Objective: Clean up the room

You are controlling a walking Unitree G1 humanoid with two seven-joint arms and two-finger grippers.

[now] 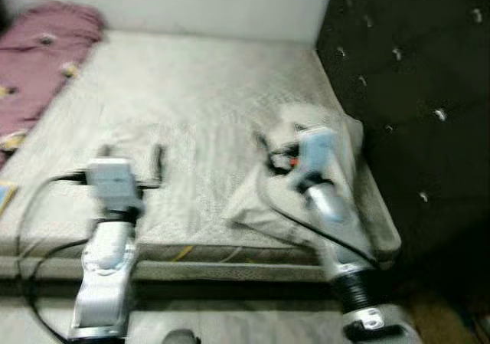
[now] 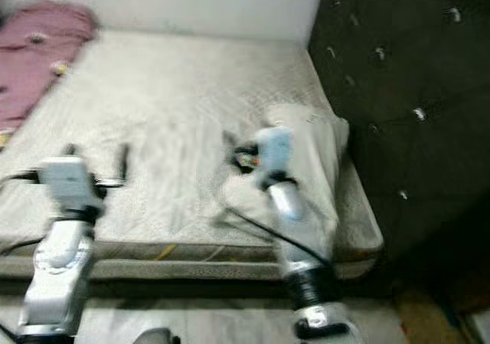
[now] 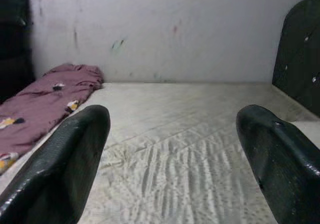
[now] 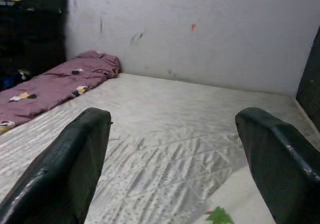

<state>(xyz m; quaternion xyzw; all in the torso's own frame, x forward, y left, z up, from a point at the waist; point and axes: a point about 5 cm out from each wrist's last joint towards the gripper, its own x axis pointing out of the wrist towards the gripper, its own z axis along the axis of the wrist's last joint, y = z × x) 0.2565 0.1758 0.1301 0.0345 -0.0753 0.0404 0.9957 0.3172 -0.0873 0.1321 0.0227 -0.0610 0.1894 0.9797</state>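
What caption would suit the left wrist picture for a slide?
Open left tool hovering over a bare quilted mattress, with a maroon blanket bunched against the wall.

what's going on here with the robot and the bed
The robot stands at the edge of a bare mattress, both arms held out over it. The left gripper and right gripper are open and hold nothing. A pale pillow lies beneath the right arm by the dark tufted headboard; a maroon blanket lies crumpled at the far left.

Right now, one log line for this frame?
left gripper: open, over bare mattress | right gripper: open, above pillow by dark headboard | maroon blanket: far left corner
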